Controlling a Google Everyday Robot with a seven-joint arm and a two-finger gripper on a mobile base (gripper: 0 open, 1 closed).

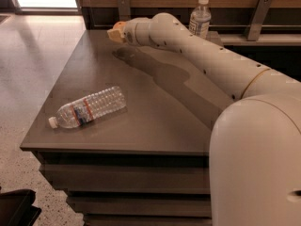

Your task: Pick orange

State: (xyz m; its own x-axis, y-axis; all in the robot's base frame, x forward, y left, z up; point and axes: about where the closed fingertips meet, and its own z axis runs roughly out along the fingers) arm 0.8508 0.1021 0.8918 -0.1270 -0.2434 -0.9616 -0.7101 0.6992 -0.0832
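Observation:
The orange [120,25] shows only as a small orange patch at the tip of my gripper [114,32], at the far left part of the dark table [155,117]. The gripper is shut on the orange and holds it a little above the tabletop, with its shadow on the surface below. Most of the fruit is hidden by the gripper's pale body. My white arm reaches across the table from the lower right.
A clear plastic water bottle [87,109] lies on its side near the table's front left. Another water bottle [200,19] stands upright at the back, just behind my arm. A wooden wall with metal brackets [255,11] runs behind the table. Floor lies to the left.

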